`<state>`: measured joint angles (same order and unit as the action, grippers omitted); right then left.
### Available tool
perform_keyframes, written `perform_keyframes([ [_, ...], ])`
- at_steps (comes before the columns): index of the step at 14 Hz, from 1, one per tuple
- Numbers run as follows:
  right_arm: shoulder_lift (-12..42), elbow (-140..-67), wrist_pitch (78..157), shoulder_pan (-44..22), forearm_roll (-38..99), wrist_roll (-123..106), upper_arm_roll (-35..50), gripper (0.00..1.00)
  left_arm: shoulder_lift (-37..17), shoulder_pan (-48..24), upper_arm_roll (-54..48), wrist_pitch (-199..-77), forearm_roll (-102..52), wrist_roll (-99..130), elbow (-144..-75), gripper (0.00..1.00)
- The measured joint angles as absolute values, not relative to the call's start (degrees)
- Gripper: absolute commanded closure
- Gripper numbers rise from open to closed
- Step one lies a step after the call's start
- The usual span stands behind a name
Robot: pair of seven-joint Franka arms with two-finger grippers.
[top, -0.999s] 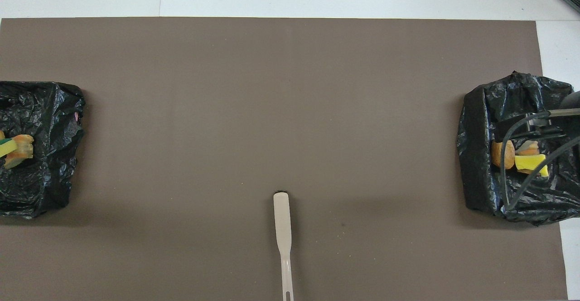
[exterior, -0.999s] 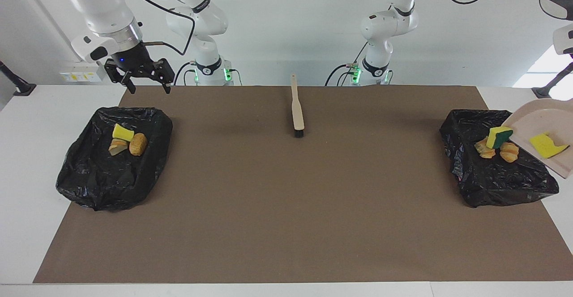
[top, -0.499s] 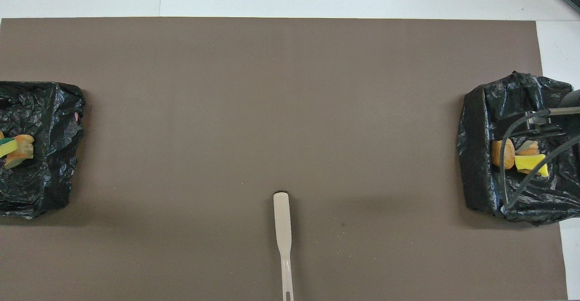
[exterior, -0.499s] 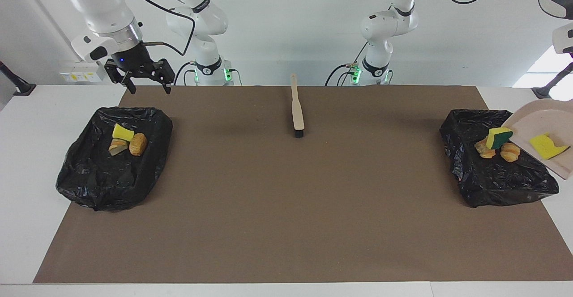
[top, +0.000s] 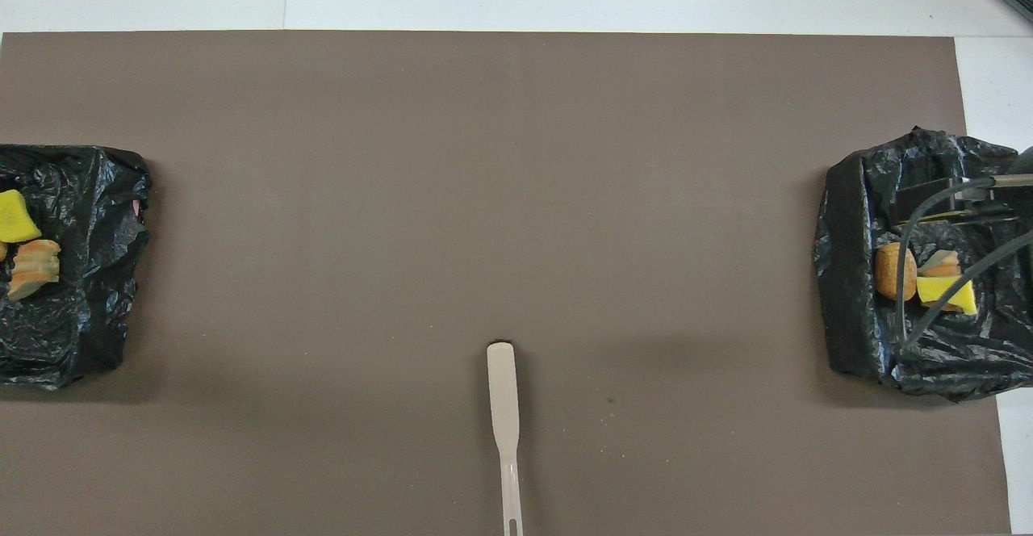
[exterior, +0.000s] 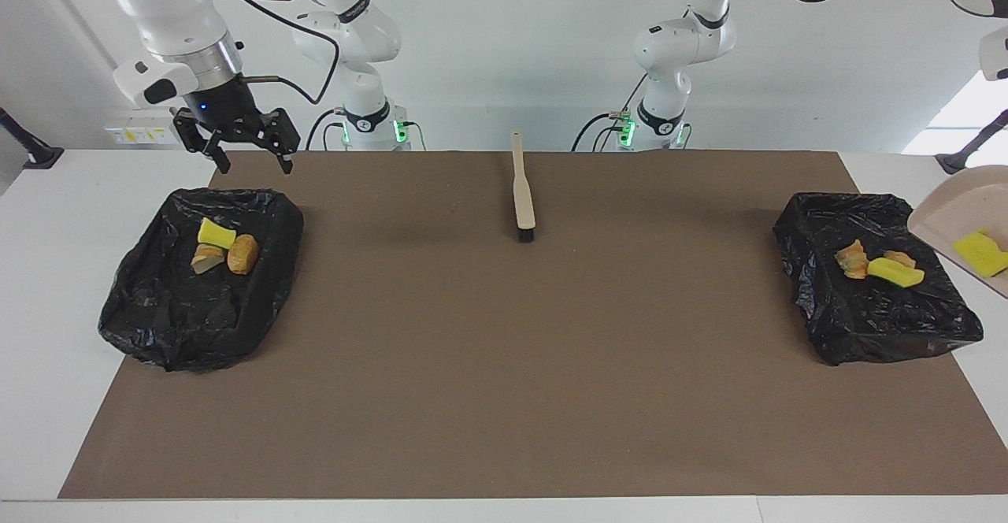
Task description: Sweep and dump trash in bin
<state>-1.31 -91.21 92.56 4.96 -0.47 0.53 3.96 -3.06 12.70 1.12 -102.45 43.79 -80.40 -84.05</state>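
Note:
Two black-lined bins stand at the table's ends. The bin (exterior: 866, 326) at the left arm's end holds trash: two golden-brown lumps (exterior: 852, 259) and a yellow sponge bit (exterior: 895, 273); the overhead view shows this bin (top: 81, 318) too. A beige dustpan (exterior: 949, 216) hangs tilted over that bin's outer side with one yellow scrap (exterior: 980, 251) on it. The left gripper holding it is out of frame. My right gripper (exterior: 257, 167) hovers open and empty over the other bin (exterior: 157, 326), which holds three scraps (exterior: 228, 247).
A beige brush (exterior: 522, 192) lies on the brown mat (exterior: 504, 365) midway between the bins, close to the robots, bristles pointing away from them. In the overhead view the right arm's cable (top: 908, 278) crosses above its bin (top: 847, 318).
The green-backed sponge slid off the dustpan's lip into the bin and lies flat there. The dustpan drew back toward the table's end. My right gripper shifted slightly.

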Motion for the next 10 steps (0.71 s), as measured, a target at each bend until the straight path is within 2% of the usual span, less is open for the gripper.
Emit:
perform_keyframes([
  [10, -1.30, -91.25, 92.58, 4.93, -0.47, 0.53, 4.09, 0.00, -1.41, 12.38, 0.32, -101.86, 43.80, -80.47, -83.63, 1.00],
])
